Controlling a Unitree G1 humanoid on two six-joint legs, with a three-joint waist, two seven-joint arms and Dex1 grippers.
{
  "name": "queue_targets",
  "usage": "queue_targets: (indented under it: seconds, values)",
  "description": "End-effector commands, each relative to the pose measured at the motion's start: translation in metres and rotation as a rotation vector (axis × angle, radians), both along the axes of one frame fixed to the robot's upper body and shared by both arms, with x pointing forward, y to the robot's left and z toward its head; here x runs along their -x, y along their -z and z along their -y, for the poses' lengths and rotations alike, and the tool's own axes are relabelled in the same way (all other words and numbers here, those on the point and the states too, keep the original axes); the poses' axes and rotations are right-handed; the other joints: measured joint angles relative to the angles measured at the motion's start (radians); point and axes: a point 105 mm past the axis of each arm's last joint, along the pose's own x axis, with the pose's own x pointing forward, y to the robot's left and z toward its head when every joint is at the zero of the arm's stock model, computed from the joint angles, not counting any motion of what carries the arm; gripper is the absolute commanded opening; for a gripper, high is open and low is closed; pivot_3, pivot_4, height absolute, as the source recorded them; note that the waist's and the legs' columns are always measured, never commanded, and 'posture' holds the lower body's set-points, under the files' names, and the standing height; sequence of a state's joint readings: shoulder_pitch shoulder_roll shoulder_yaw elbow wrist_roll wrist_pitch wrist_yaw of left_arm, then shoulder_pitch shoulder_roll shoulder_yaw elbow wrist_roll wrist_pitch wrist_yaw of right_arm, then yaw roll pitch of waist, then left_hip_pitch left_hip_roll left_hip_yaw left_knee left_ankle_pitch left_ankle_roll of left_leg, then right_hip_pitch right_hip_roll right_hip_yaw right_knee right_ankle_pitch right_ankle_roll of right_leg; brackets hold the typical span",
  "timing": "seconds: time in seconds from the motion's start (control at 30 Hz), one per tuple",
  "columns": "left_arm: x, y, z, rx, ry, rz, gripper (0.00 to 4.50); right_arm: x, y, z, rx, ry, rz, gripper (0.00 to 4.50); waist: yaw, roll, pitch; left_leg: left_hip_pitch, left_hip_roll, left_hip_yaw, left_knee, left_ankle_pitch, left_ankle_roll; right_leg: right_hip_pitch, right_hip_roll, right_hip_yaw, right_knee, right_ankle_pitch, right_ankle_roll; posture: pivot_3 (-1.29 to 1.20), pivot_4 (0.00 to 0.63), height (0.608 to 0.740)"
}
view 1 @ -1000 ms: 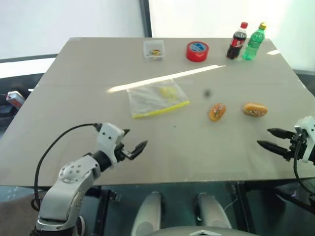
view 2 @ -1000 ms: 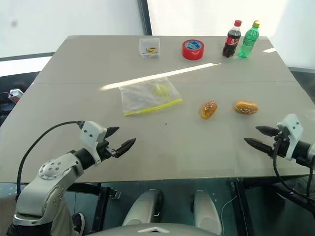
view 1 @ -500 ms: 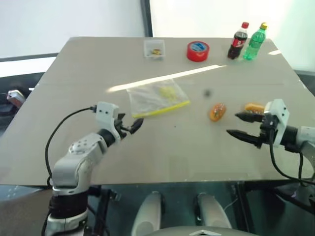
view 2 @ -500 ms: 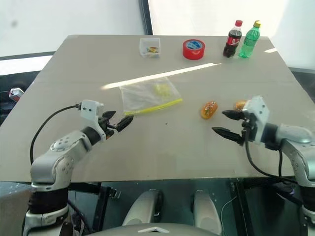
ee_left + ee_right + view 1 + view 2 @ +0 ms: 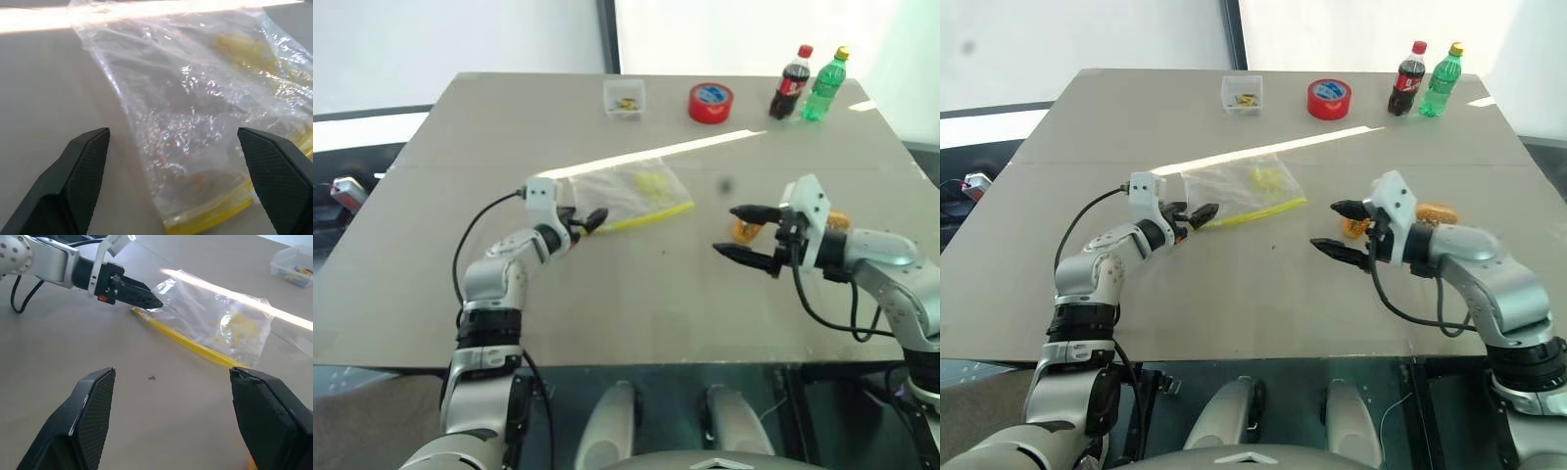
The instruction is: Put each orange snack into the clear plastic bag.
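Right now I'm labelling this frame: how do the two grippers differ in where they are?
The left gripper sits at the bag's near corner; the right gripper hangs beside the nearer snack. The left points right, the right points left. Both are open and hold nothing.

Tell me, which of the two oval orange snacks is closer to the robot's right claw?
The oval orange snack right behind the open right gripper, partly hidden by its fingers. The other snack lies further out, beyond the gripper's white wrist.
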State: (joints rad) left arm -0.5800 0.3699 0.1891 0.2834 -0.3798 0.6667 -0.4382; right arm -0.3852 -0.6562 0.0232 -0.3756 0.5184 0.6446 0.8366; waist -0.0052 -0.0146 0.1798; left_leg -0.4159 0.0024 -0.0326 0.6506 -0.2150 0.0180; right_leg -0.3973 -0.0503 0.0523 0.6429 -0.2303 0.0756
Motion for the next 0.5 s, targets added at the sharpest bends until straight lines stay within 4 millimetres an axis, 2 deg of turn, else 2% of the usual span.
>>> queue_targets:
  seconds: [0.03,0.17,0.2,0.23,0.4,0.43,0.5]
  values:
    - [-0.006,0.033,0.008,0.081,-0.008,-0.132,4.44,-0.002,-0.009,-0.012,0.002,-0.005,0.079,3.80,0.005,0.001,-0.001,0.000,0.000,0.000,0.000,0.000,0.000,0.001,0.000,0.000,0.000,0.000,0.000,0.00,0.150,0.740]
    - [-0.012,0.039,0.013,0.099,-0.015,-0.177,4.44,-0.003,-0.008,-0.019,-0.005,-0.014,0.089,3.80,0.007,0.002,-0.003,0.002,0.000,0.000,0.001,0.000,0.000,0.002,0.000,0.000,0.000,0.000,0.000,0.00,0.150,0.740]
    - [-0.012,0.038,0.014,0.108,-0.008,-0.180,3.91,-0.004,-0.008,-0.019,-0.004,-0.015,0.091,3.80,0.008,0.002,-0.004,0.002,-0.001,0.000,0.001,0.000,0.000,0.002,0.000,0.000,0.000,0.000,0.000,0.00,0.150,0.740]
    - [-0.013,0.037,0.015,0.105,0.002,-0.178,3.74,-0.004,-0.008,-0.019,-0.003,-0.016,0.094,3.80,0.008,0.003,-0.004,0.002,-0.001,-0.001,0.001,0.000,0.000,0.002,0.000,-0.001,0.000,0.000,0.000,0.00,0.150,0.740]
    - [-0.007,0.034,0.023,0.114,0.060,-0.206,1.29,-0.007,-0.008,-0.019,0.006,-0.010,0.113,3.80,0.011,0.003,-0.005,0.001,-0.001,-0.001,0.001,0.000,0.000,0.002,0.000,-0.001,0.000,0.000,0.000,0.00,0.150,0.740]
    - [-0.005,0.034,0.025,0.126,0.069,-0.221,0.98,-0.009,-0.008,-0.019,0.013,-0.003,0.123,3.80,0.012,0.003,-0.005,0.001,-0.001,-0.001,0.001,0.000,0.000,0.002,0.000,-0.001,0.000,0.000,0.000,0.00,0.150,0.740]
    - [0.001,0.033,0.030,0.158,0.099,-0.252,0.03,-0.014,-0.004,-0.019,0.034,0.021,0.145,3.80,0.014,0.003,-0.005,0.001,-0.001,-0.001,0.001,0.000,0.000,0.002,0.000,-0.001,0.000,0.000,0.000,0.00,0.150,0.740]
